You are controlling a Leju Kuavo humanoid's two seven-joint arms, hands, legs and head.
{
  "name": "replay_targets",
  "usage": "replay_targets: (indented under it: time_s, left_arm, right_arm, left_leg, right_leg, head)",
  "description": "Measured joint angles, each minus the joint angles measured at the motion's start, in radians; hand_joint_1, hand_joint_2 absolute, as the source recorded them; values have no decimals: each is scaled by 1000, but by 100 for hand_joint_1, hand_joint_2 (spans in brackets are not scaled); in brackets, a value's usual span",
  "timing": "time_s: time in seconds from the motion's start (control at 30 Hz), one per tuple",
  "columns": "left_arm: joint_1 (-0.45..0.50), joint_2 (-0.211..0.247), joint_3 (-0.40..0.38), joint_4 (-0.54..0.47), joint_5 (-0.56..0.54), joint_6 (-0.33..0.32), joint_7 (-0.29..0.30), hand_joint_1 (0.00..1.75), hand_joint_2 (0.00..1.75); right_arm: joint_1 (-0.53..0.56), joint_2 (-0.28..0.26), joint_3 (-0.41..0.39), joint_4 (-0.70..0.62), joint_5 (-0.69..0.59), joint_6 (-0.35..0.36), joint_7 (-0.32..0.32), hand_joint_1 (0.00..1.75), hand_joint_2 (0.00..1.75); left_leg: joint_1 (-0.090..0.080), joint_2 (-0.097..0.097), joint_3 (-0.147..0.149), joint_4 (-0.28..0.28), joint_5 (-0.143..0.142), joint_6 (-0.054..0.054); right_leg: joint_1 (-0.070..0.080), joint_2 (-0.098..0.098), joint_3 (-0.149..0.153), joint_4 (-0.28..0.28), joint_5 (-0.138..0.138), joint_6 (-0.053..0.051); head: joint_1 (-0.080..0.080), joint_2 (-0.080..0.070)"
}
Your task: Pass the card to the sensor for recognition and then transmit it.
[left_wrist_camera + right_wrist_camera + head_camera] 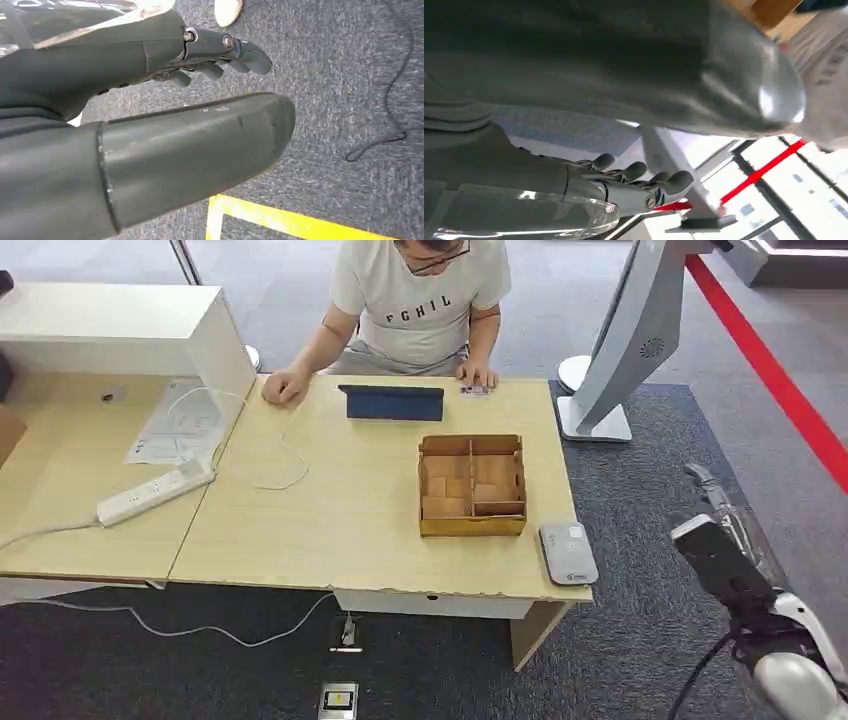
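A small card [474,391] lies at the table's far edge under the fingers of the person [420,300] seated there. The grey flat sensor [568,552] sits on the table's near right corner. A wooden box [472,486] with open compartments stands just behind it. My right hand [722,530] hangs in the air to the right of the table, beyond the sensor, with fingers [639,175] spread and nothing in it. My left hand [165,50] hangs over grey carpet, fingers [250,52] straight and apart from the thumb [210,145], holding nothing.
A dark tablet [392,402] lies in front of the person. A power strip [155,492], its white cable and papers lie at the left beside a white cabinet [120,330]. A white kiosk stand [615,360] rises right of the table. A red barrier belt [770,370] runs beyond it.
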Motion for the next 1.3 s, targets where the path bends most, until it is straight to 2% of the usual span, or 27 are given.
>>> replay_targets:
  time_s: [0.17, 0.33, 0.4, 0.6, 0.63, 0.77, 0.83, 1.0, 1.13, 1.3]
  left_arm:
    - [1, -4, 1, 1, -7, 3, 0, 0, 0]
    - [3, -4, 1, 1, -11, 3, 0, 0, 0]
    - [2, -5, 1, 2, -13, 3, 0, 0, 0]
    - [1, -15, 1, 5, -21, 8, 1, 0, 0]
    - [1, -16, 1, 6, -25, 8, 1, 0, 0]
    - [-1, -19, 1, 6, -37, 0, -3, 0, 0]
    - [-1, -21, 1, 6, -48, -3, -9, 0, 0]
    - [0, -21, 1, 6, -56, -14, -10, 0, 0]
    - [0, -21, 1, 6, -68, -22, -10, 0, 0]
    - [1, -21, 1, 6, -69, -23, 0, 0, 0]
  right_arm:
    - [-48, 71, 105, -38, 34, -10, 4, 0, 0]
    - [-67, 95, 154, -48, 37, -13, -2, 0, 0]
    - [-73, 113, 168, -49, 67, -16, -26, 0, 0]
    - [-110, 214, 215, 17, 140, -29, -66, 0, 0]
    - [-120, 231, 221, 38, 150, -31, -74, 0, 175]
    - [-170, 300, 242, 148, 193, -42, -99, 0, 175]
    - [-211, 347, 253, 246, 254, -56, -108, 0, 175]
    - [-279, 423, 272, 413, 347, -57, -85, 0, 175]
    - [-329, 480, 284, 545, 441, -74, -63, 0, 175]
    - [-368, 521, 292, 663, 483, -60, -62, 0, 175]
  left_leg:
    - [0, -1, -1, 0, 0, 0]
    - [0, 0, -1, 0, 0, 0]
    - [0, 0, -1, 0, 0, 0]
    - [0, 0, -1, 0, 0, 0]
    - [0, -1, -1, 0, 1, 0]
    - [0, 0, -1, 0, 1, 0]
    - [0, 0, -1, 0, 1, 0]
    - [0, -1, -1, 0, 1, 0]
    - [0, 0, -2, 0, 1, 0]
    - [0, -1, -2, 0, 1, 0]
  right_leg:
    - [0, 0, 0, 0, 0, 0]
    - [0, 0, 0, -1, 0, 0]
    - [0, -1, 0, -1, 0, 0]
    - [0, 0, 0, 0, 0, 0]
    - [0, 0, 0, 0, 0, 0]
    - [0, 0, 0, 0, 0, 0]
    - [0, 0, -1, 0, 0, 0]
    - [0, 0, 0, 0, 0, 0]
    - [0, 0, -1, 0, 0, 0]
    - [0, 0, -2, 0, 0, 0]
  head:
    - [0, 0]
    - [0, 0]
    - [1, 0]
    - [0, 0]
    - [0, 0]
    - [0, 0]
    - [0, 0]
    - [1, 0]
    - [0, 0]
    - [0, 0]
